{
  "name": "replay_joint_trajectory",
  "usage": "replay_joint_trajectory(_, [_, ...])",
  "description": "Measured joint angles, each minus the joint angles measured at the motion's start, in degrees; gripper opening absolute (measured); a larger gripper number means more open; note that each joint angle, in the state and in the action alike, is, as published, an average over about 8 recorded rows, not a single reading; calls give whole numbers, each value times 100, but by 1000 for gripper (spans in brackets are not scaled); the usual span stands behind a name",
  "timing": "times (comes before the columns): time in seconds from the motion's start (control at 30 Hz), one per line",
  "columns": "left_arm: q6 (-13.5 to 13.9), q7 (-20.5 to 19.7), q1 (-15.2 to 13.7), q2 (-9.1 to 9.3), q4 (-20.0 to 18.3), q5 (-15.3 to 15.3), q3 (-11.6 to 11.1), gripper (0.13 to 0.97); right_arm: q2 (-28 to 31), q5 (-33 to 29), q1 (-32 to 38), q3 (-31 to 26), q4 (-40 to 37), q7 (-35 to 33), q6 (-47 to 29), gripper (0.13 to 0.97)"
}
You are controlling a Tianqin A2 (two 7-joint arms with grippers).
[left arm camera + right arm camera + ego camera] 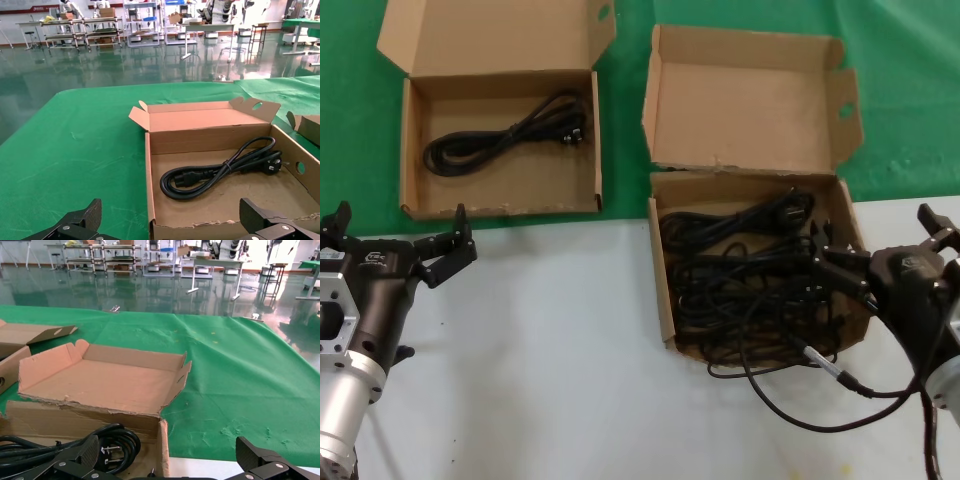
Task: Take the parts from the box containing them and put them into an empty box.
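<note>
Counting one coiled cable moved into the wide box; tangle remains in the squarish box. Right tool spread over it, left tool released, idle.

Left gripper at 8 o'clock in head view, fingers spread wide, empty. Right gripper at 4 o'clock, fingers spread wide, empty.

no text, label, brand or number can be read anywhere. small white logo marks sit on the black housings of the left gripper and the right gripper, too small to make out. a red banner on the far hall wall carries white lettering, also illegible.
</note>
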Motion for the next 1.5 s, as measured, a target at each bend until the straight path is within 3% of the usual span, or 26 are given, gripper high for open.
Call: replay_joint_trajectory(1.5, [0, 0, 0, 0, 0, 0, 0, 966, 0, 0, 0, 0, 0, 0, 0, 966])
